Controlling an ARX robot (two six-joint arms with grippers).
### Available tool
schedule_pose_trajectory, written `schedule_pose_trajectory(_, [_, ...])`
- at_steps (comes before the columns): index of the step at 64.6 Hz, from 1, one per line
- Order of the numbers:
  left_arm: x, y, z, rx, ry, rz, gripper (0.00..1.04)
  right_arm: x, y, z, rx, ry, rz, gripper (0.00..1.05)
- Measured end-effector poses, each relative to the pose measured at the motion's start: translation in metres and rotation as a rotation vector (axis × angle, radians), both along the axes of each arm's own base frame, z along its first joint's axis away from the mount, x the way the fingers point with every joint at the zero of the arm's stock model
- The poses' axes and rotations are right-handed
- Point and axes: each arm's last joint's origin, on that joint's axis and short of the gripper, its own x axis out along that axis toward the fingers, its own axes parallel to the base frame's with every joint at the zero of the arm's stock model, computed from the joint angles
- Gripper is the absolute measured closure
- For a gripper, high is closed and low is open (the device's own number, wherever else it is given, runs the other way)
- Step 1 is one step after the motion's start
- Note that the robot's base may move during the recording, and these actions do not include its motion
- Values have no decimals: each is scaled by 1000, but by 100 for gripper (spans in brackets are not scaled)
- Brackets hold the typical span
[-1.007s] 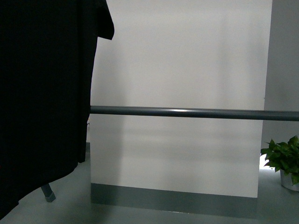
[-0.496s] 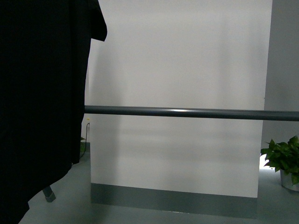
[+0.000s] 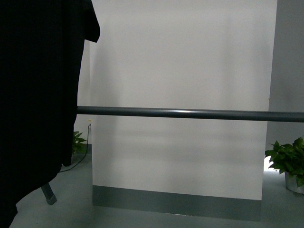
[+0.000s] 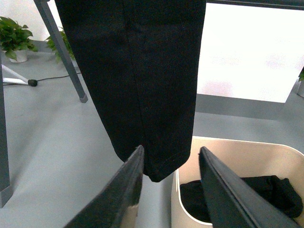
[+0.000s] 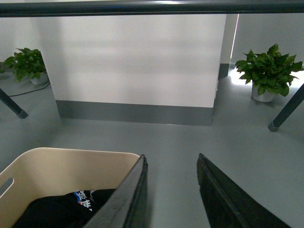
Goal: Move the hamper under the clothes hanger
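Across the front view the clothes hanger [image 3: 190,114] bar runs level, with the black T-shirt [image 3: 38,104] hanging off the rack at the left; white wall panel [image 3: 180,95] behind, grey floor [image 5: 190,142] open between them.

Hamper [image 5: 66,166]: beige bin, low in both wrist views, dark clothes [image 4: 242,192] inside, sitting near the rack, T-shirt hem just beside its rim. Not visible in the front view.

Left gripper [image 4: 171,190]: jaws spread, nothing between them, straddling the hamper rim. Right gripper [image 5: 171,190]: jaws apart too, empty, one jaw over the other rim corner.

Step, as I read it: both grippers opening to let go of the hamper under the bar. Next move is to finish opening and draw both grippers back from the hamper.

Room: clear floor ahead up to the wall skirting. Rack leg [image 4: 61,52] on the left side, another leg [image 5: 285,111] and a potted plant [image 5: 266,71] right. Stay between the legs.
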Motion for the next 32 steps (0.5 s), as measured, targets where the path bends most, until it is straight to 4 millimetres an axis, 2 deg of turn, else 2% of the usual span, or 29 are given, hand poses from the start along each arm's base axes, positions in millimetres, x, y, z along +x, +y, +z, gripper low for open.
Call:
schedule_pose_trajectory(4, [0, 0, 0, 0, 0, 0, 53, 0, 0, 0, 0, 0, 0, 57])
schedule_pose_trajectory(11, [0, 0, 0, 0, 0, 0, 28, 0, 0, 0, 0, 0, 0, 33])
schedule_pose_trajectory(19, [0, 0, 0, 0, 0, 0, 8, 0, 0, 0, 0, 0, 0, 15])
schedule_pose_trajectory(23, [0, 0, 0, 0, 0, 0, 5, 0, 0, 0, 1, 0, 0, 6])
schedule_pose_trajectory(32, [0, 0, 0, 0, 0, 0, 7, 0, 0, 0, 0, 0, 0, 8])
